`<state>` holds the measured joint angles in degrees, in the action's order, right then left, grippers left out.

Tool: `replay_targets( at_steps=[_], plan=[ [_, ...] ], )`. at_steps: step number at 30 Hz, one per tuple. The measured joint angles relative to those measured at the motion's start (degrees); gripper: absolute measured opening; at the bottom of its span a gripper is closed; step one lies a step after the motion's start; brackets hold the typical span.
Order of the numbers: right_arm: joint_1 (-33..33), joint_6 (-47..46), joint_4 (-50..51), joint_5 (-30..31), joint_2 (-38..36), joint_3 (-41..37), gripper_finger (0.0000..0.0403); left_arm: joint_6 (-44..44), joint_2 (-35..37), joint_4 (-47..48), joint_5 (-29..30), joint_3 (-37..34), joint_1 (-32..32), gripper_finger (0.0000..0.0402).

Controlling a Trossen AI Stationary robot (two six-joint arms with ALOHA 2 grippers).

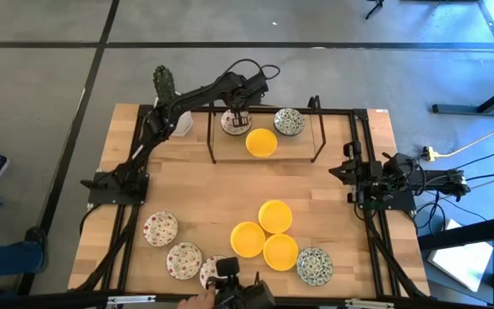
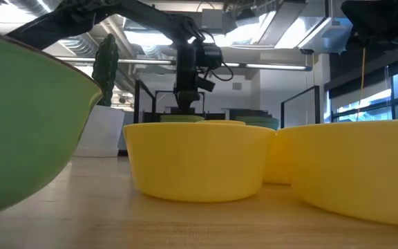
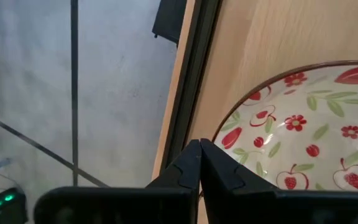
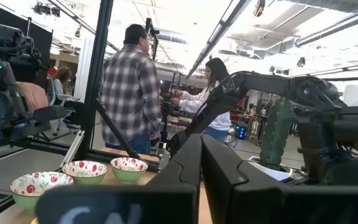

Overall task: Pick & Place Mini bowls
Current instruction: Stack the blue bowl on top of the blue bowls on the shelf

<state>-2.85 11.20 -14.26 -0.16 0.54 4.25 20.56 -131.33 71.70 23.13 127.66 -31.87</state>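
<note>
The left claw (image 1: 237, 118) is poised at about 12 o'clock on the surface (image 1: 195, 184), closed on the rim of a red-patterned mini bowl (image 1: 232, 124) beneath the black frame (image 1: 266, 136). A yellow bowl (image 1: 261, 142) and a green-grey bowl (image 1: 289, 121) lie just beside it. The picking step appears to be in hand; lifting would be called for next, then a withdrawal clear of the frame. The right claw (image 4: 199, 163), narrowed to a slit, is parked at 3 o'clock. More bowls (image 1: 264, 236) wait near 6 o'clock.
</note>
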Motion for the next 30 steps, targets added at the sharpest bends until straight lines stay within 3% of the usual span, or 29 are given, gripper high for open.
replay_targets(
  at_steps=[30],
  plan=[
    [0.0, -0.4, 0.0, 0.0, 0.0, 0.0, 0.0014, -1.2, 0.0, 3.6, 1.2, 0.0, 0.9, 0.0002]
  ],
)
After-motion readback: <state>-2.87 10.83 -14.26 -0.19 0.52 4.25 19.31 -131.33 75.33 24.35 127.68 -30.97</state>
